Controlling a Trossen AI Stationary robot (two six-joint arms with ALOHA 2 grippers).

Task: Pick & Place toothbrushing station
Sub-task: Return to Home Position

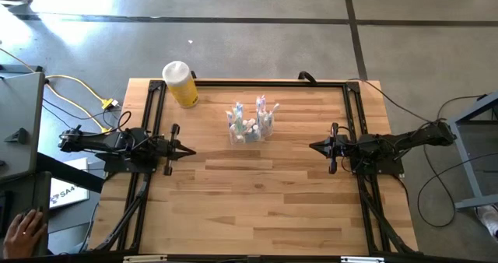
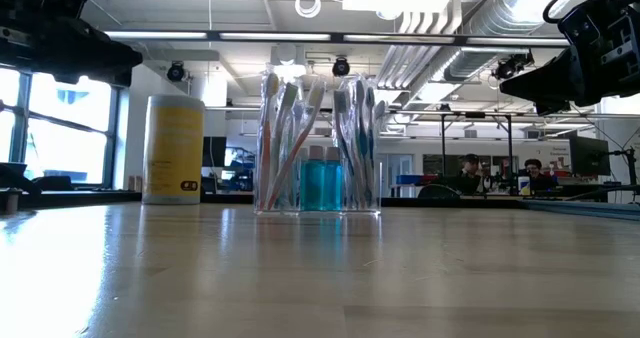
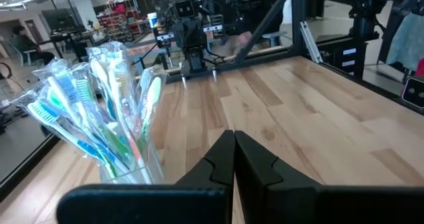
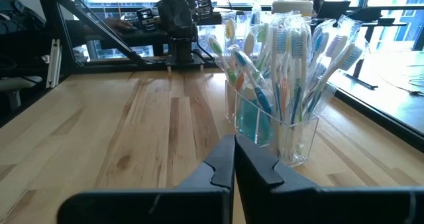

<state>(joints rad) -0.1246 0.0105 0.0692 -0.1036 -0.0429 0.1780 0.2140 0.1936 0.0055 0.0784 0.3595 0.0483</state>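
Left tool: the left tool (image 1: 189, 150) sits well above the desk (image 1: 272, 208) near its left edge, tips pointing across at the other arm. In the left wrist view its two dark fingers (image 3: 255, 159) are pressed together with nothing between them.
Right tool: the right tool (image 1: 314, 146) mirrors it near the right edge, facing the left tool. Its fingers (image 4: 255, 161) are also pressed together and empty.
Holder cup: the clear holder cup (image 1: 250, 127) stands upright between the two tools, well apart from both. It is ahead of each tool's tips and a little off their shared line, toward the far edge.
Cup contents: pastel toothbrushes (image 1: 261, 107) in clear wrappers stand bristles up, leaning at different angles. From the low view they fill the cup's outer sections.
Middle of cup: two small blue bottle shapes (image 2: 322, 183) stand low between the brush bundles.
Yellow cylinder: a yellow cylinder (image 1: 180, 84) with a white cap stands beyond the left tool, near the far left corner, apart from the cup.
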